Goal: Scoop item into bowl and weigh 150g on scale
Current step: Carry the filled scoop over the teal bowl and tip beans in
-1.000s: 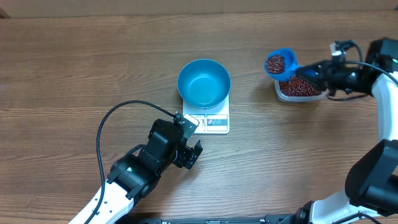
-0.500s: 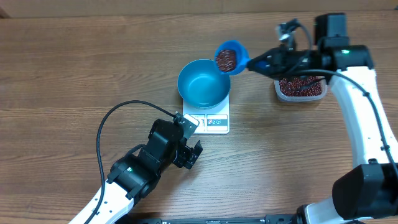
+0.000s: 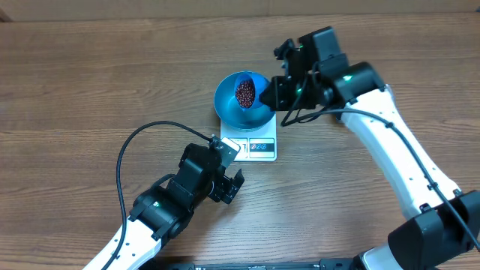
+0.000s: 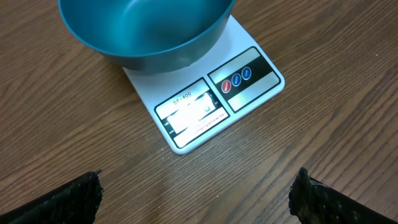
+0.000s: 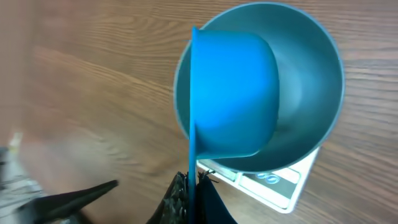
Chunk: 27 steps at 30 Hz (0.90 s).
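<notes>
While the right tool (image 3: pixel 274 93) clamps the scoop (image 5: pixel 233 93) of beans (image 3: pixel 244 93) tipped over the bowl (image 3: pixel 232 116) on the scale (image 3: pixel 261 147), the left tool (image 3: pixel 231 184) gapes empty at the scale's seven o'clock.

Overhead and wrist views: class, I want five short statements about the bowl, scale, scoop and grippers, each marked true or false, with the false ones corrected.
1. The bowl stands on the scale. True.
2. The left gripper holds the scoop. False: it is open and empty; the right gripper is shut on the scoop's handle.
3. The scoop is tipped over the bowl, with beans in it. True.
4. The scoop is green. False: it is blue.
5. The scale has three round buttons on its front. True.
</notes>
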{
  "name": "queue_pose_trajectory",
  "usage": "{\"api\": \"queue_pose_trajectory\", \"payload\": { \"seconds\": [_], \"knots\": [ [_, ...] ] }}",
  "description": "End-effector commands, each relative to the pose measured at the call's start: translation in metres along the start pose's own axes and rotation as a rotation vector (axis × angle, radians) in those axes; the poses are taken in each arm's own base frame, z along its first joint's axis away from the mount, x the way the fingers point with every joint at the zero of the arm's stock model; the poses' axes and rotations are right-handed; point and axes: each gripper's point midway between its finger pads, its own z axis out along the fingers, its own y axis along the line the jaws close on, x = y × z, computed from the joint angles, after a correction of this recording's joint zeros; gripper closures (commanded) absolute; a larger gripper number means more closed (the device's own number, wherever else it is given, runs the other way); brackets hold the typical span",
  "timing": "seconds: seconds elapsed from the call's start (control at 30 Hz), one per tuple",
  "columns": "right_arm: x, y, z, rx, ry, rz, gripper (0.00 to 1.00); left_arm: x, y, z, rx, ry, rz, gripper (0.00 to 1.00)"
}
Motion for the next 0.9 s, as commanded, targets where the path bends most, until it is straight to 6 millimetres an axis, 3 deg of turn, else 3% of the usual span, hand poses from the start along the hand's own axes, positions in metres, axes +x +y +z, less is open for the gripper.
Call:
{"api": "queue_pose_trajectory", "payload": {
  "seconds": [0.0,0.2,0.87],
  "knots": [
    [-0.016,-0.006,-0.012,0.185,-0.110,-0.065,0.96,0.004,0.003,0.002,-0.012,0.010,-0.005,0.00],
    [-0.018,-0.013,-0.012,0.352,-0.153,-0.135,0.96,0.004,0.003,0.002,-0.012,0.010,-0.005,0.00],
    [-0.015,0.008,-0.013,0.564,-0.221,-0.332,0.96,0.004,0.003,0.002,-0.012,0.010,-0.005,0.00]
  ]
}}
